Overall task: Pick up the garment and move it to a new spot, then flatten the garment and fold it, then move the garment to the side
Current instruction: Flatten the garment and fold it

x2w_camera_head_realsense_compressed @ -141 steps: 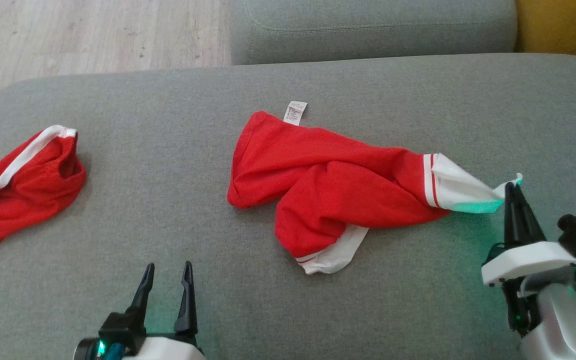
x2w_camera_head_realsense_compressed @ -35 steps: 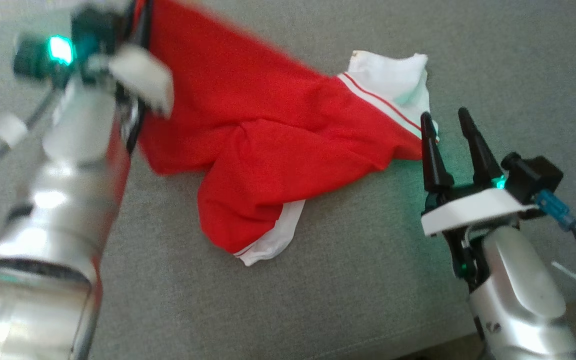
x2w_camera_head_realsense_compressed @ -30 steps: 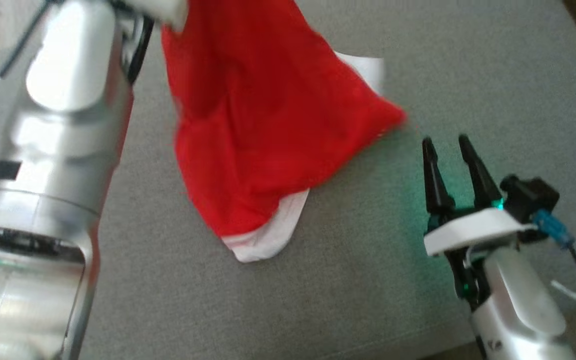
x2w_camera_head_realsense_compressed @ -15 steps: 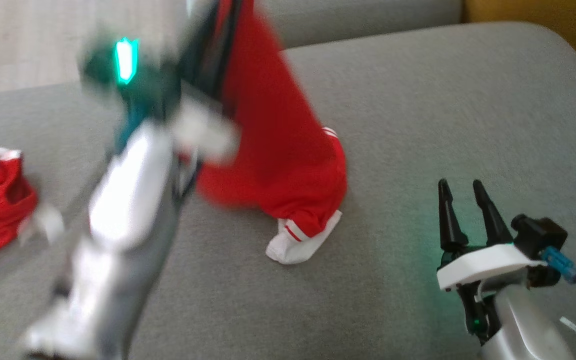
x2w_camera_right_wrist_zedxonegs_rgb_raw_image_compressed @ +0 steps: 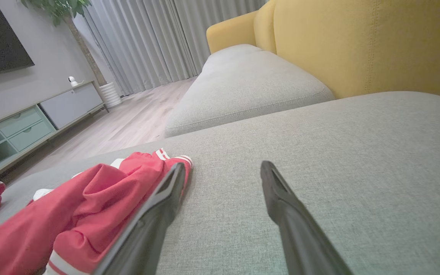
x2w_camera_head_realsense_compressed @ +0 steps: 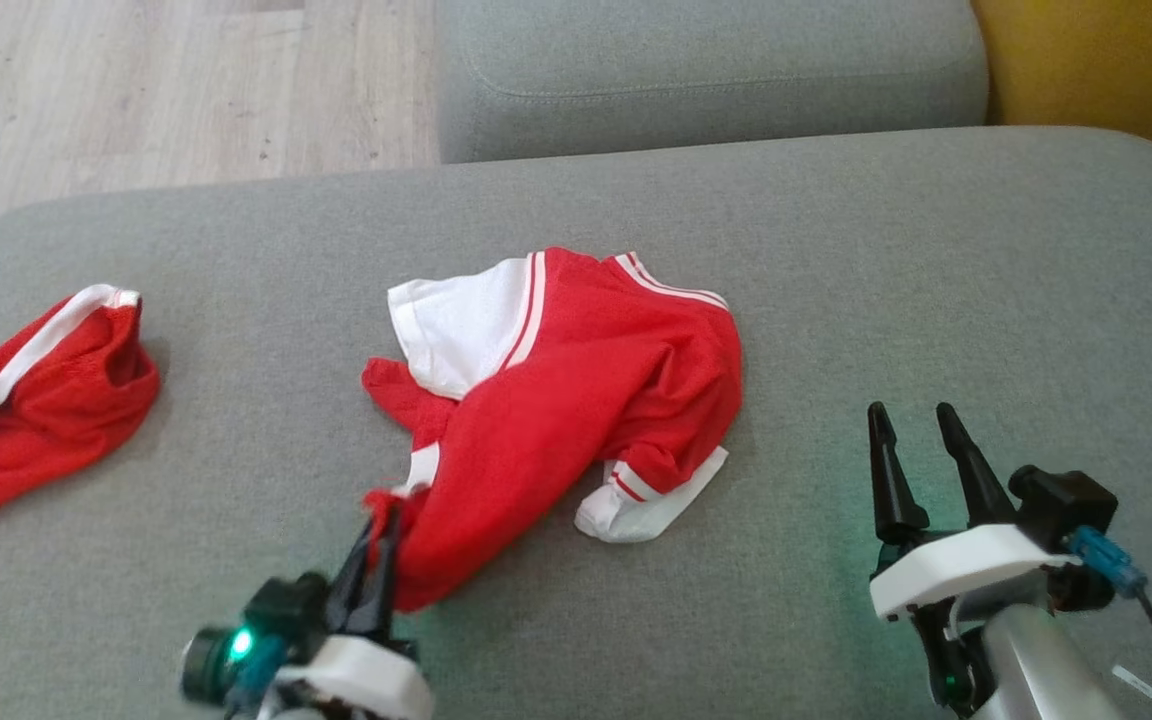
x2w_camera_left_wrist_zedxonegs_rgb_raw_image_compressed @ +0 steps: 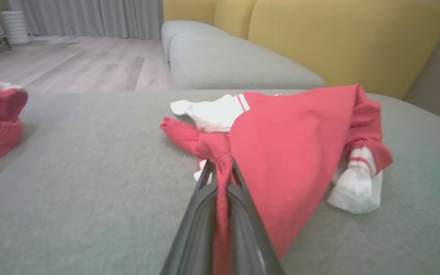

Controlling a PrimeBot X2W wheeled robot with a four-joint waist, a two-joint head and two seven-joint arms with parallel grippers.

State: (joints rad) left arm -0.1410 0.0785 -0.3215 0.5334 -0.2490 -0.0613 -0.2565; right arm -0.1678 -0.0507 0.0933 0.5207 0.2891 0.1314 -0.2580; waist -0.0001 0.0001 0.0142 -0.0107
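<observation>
Pinching a red edge of the garment (x2w_camera_head_realsense_compressed: 576,400), the left pincer (x2w_camera_head_realsense_compressed: 383,525) has both dark fingers pressed together with cloth caught between them. In the left wrist view a strip of red fabric runs down between the fingers of the left pincer (x2w_camera_left_wrist_zedxonegs_rgb_raw_image_compressed: 220,168). From there the garment (x2w_camera_left_wrist_zedxonegs_rgb_raw_image_compressed: 292,152) spreads ahead and to that pincer's right, crumpled, its bulk lying on the grey seat cushion (x2w_camera_head_realsense_compressed: 936,250). A white panel (x2w_camera_head_realsense_compressed: 451,325) sits just beyond the tips. A white cuff with red stripes (x2w_camera_head_realsense_compressed: 651,500) lies to the right, between the two pincers.

The right pincer (x2w_camera_head_realsense_compressed: 911,412) has its fingers spread wide with nothing between them, low over the cushion; contact with the fabric cannot be told. The garment is off to its left, apart from the tips. In the right wrist view the garment (x2w_camera_right_wrist_zedxonegs_rgb_raw_image_compressed: 90,198) lies beside and partly behind the left finger of the right pincer (x2w_camera_right_wrist_zedxonegs_rgb_raw_image_compressed: 223,166).

A second red piece with white trim (x2w_camera_head_realsense_compressed: 36,400) lies well to the left pincer's left on the same cushion. Beyond both pincers are another grey cushion (x2w_camera_head_realsense_compressed: 706,70), a yellow backrest (x2w_camera_head_realsense_compressed: 1096,70) and wood floor (x2w_camera_head_realsense_compressed: 136,90).
</observation>
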